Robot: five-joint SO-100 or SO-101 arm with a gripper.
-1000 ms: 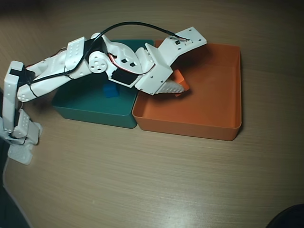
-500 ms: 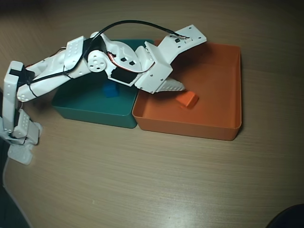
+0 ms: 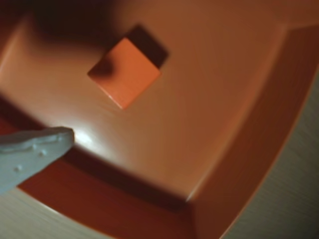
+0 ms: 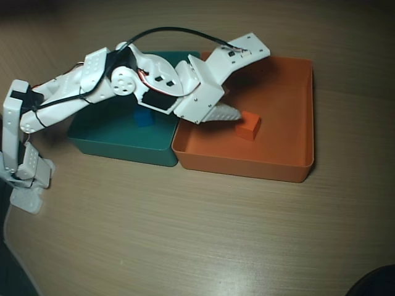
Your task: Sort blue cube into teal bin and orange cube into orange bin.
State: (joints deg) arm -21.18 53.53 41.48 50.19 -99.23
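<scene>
The orange cube [image 4: 248, 125] lay on the orange bin [image 4: 290, 161] floor just beyond the end effector [image 4: 231, 115], whose spread I couldn't tell.

Overhead view looks down on the whole surface [image 4: 203, 234]; wrist view looks closely into the orange bin [image 3: 234, 99], shared by both.

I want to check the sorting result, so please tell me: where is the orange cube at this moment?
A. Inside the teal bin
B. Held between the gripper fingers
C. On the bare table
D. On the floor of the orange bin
D: the orange cube lies free on the floor of the orange bin, clear of the gripper.
</scene>
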